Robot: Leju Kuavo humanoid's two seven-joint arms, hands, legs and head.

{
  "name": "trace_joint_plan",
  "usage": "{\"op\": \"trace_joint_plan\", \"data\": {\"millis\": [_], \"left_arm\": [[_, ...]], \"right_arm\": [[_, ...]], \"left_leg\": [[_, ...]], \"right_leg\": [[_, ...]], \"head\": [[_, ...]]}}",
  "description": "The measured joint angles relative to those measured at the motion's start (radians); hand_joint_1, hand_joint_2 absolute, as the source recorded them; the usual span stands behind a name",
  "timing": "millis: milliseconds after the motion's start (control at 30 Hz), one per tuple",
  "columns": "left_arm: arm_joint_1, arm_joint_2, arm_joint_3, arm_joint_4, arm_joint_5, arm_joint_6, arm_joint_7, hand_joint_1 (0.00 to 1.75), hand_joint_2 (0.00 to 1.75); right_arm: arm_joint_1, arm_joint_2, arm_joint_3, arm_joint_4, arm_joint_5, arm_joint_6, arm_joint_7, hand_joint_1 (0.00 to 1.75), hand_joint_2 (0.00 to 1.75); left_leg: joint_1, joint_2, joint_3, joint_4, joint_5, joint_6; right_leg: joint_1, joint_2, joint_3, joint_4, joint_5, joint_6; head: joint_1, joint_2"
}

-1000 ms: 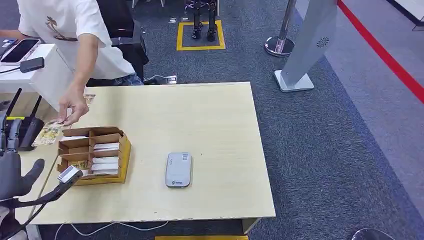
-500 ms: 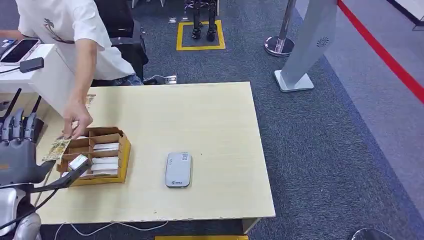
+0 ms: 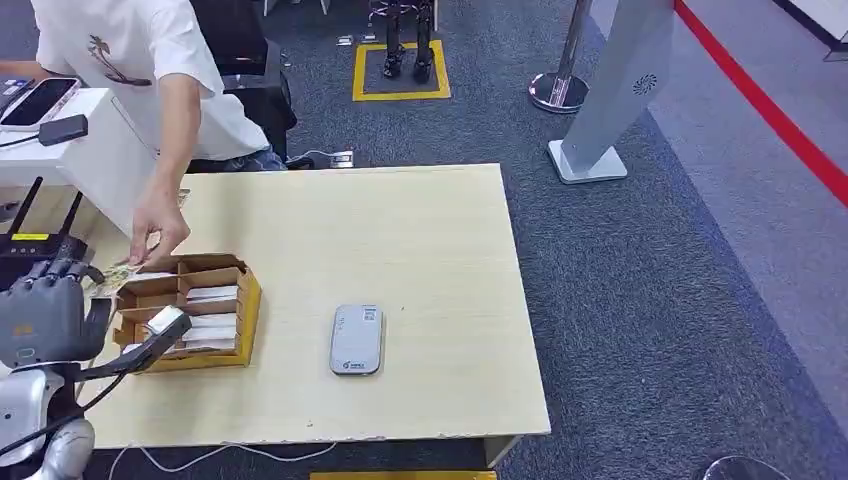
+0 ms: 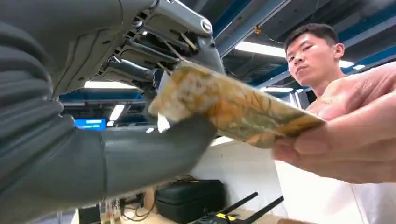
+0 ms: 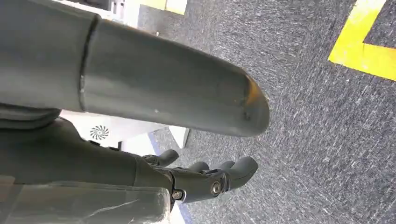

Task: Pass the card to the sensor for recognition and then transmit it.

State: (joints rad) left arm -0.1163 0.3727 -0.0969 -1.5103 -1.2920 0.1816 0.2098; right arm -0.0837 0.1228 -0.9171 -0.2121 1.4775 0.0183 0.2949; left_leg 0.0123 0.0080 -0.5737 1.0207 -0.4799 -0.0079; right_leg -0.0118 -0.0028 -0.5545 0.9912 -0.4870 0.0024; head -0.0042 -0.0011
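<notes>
A yellow patterned card [image 4: 233,109] lies between the thumb and the dark fingers of my left hand [image 4: 93,154], while a person's fingers [image 4: 336,144] still pinch its other end. In the head view my left hand [image 3: 48,312] hovers off the table's left edge, beside the person's hand [image 3: 160,235], with the card [image 3: 122,270] between them. The grey card sensor [image 3: 357,340] lies flat on the wooden table [image 3: 400,240], well right of my hand. My right hand [image 5: 201,177] hangs over the carpet, fingers loosely apart, holding nothing.
A brown cardboard box [image 3: 190,310] with compartments of white cards sits on the table's left side. A black router [image 3: 40,250] stands behind my left hand. The person leans in from the far left. A white stand [image 3: 610,90] and a post are on the carpet beyond.
My left hand sank beside the table's left edge and its fingers curled in. The person's hand brought the card from the table edge to my hand.
</notes>
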Motion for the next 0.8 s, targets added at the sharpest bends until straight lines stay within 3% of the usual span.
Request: {"op": "trace_joint_plan", "data": {"millis": [800], "left_arm": [[0.011,-0.037,-0.031,0.000,0.034,0.030,-0.036,1.75,1.75]], "right_arm": [[-0.001,0.000,0.013,0.000,0.005,0.005,-0.005,0.00,0.00]], "left_leg": [[0.000,0.000,0.000,0.000,0.000,0.000]], "right_leg": [[0.000,0.000,0.000,0.000,0.000,0.000]], "head": [[0.000,0.000]]}}
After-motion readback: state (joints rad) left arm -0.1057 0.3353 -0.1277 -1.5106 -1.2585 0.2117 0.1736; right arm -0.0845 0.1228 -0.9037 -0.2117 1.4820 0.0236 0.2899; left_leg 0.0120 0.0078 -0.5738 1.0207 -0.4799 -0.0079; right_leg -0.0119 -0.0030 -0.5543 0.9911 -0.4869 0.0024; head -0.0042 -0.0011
